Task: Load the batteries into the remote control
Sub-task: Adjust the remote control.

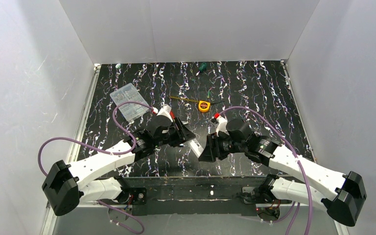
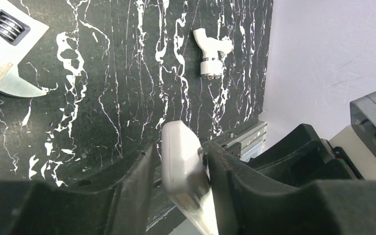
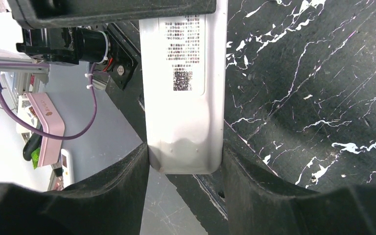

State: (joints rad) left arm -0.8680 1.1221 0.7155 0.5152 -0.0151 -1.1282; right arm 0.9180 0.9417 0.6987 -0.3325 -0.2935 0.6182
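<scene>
The white remote control hangs above the near edge of the table, held between both arms. My left gripper is shut on one rounded end of it, a finger pressing on each flat side. My right gripper is shut on the other end of the remote, pinching it across its width, with the printed label and QR code facing the camera. In the top view the left gripper and the right gripper face each other closely. The batteries are out of view.
A clear plastic compartment box lies at the back left. A yellow tape measure and a green-handled screwdriver lie further back. A silver wrench and a white tap-shaped piece rest on the black marbled table.
</scene>
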